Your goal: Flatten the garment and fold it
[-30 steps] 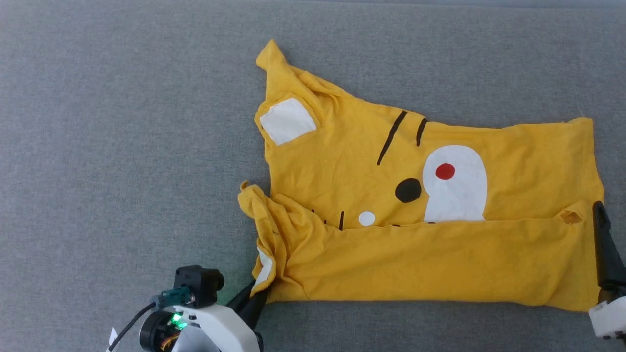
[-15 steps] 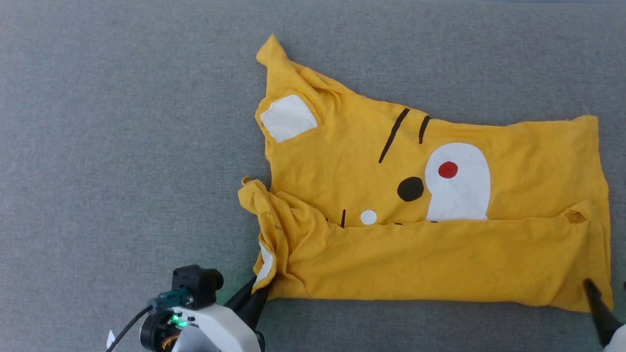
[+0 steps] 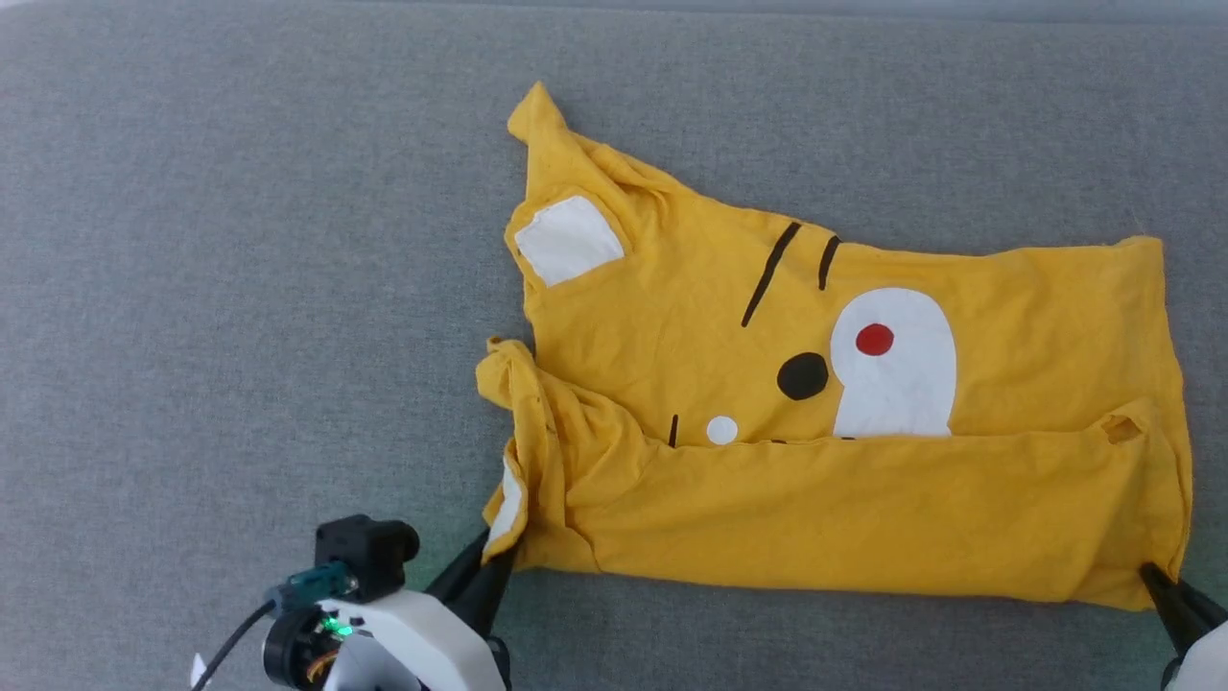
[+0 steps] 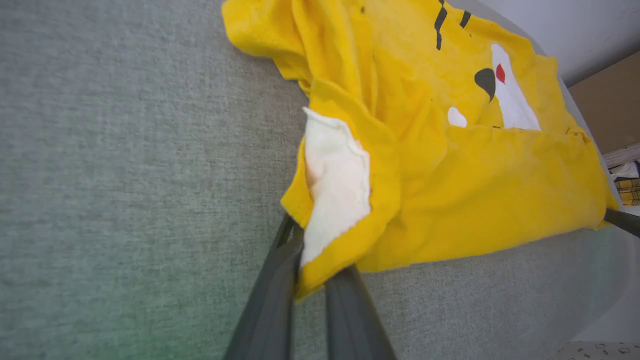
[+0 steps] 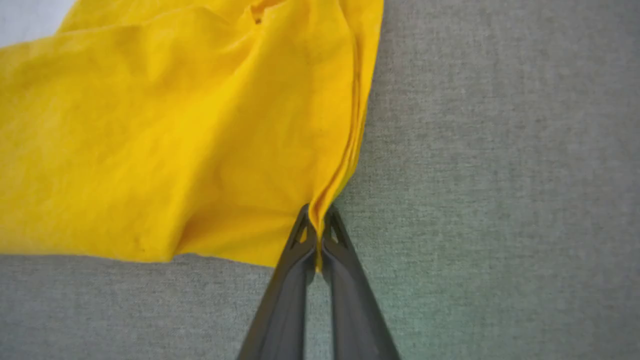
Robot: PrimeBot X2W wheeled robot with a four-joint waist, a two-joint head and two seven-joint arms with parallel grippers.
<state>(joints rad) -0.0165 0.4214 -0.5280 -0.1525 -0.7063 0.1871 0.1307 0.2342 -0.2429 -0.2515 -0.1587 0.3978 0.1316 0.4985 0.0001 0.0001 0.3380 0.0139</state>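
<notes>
The garment point(image 3: 844, 432), a bright yellow T-shirt with a tiger face print, lies on the grey surface with its near half folded up over the print. My left gripper point(image 3: 494, 561) is shut on the garment's near left corner, where a white patch point(image 4: 335, 185) shows; the cloth is pinched between its dark fingers point(image 4: 270, 300). My right gripper point(image 3: 1151, 581) is shut on the garment's near right corner point(image 5: 320, 210), the fabric edge pinched between its fingertips. A sleeve point point(image 3: 537, 110) sticks out at the far left.
The grey fabric surface point(image 3: 240, 288) spreads wide to the left of the garment and beyond it. In the left wrist view a pale wall and a brown panel point(image 4: 610, 105) stand past the surface's far edge.
My right gripper has dropped from beside the garment's right edge to its near right corner and shut on it. The left gripper has kept its grip, shifted slightly.
</notes>
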